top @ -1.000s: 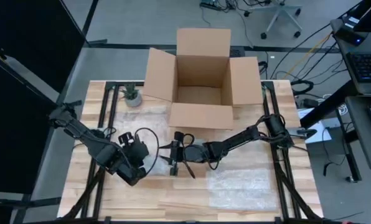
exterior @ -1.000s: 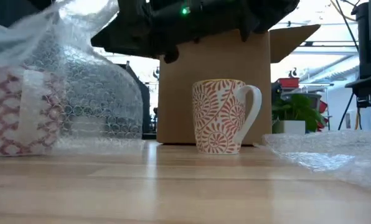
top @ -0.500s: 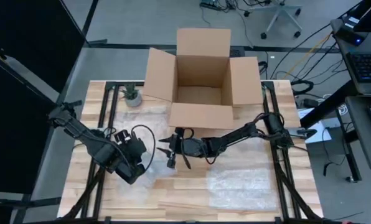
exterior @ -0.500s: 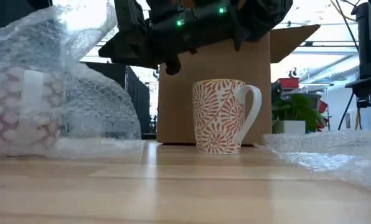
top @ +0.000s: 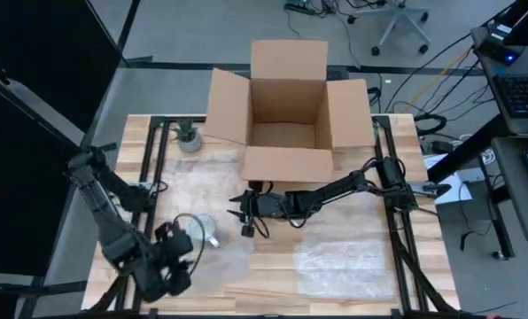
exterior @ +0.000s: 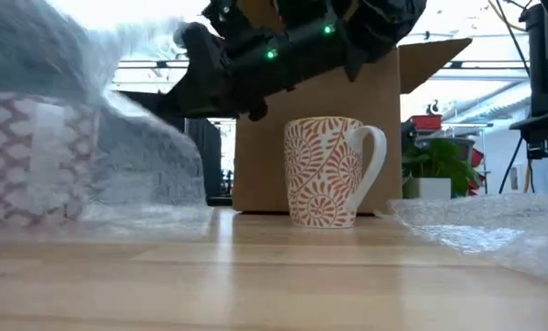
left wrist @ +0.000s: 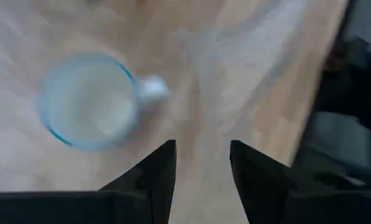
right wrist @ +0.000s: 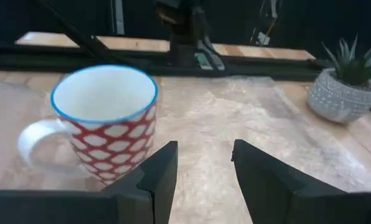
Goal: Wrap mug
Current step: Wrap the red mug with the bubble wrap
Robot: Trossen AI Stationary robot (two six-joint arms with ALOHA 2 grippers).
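A red-and-white diamond mug with a blue rim stands upright on a bubble wrap sheet at the table's left. In the low view the wrap rises around this mug. My left gripper hovers open above it, nearer the table's near-left corner. My right gripper is open and level just right of the mug, also seen from above. An orange leaf-pattern mug stands on the bare wood in the low view.
An open cardboard box stands at the far middle. A small potted plant is at the far left. A second bubble wrap sheet lies flat at the near right. Black frame rails run along both table sides.
My left gripper has pulled away from the red mug toward the table's near-left corner and risen above it. The wrap flap that stood raised over the mug is now in motion and blurred. My right gripper has moved a little toward the far side, no nearer the mug.
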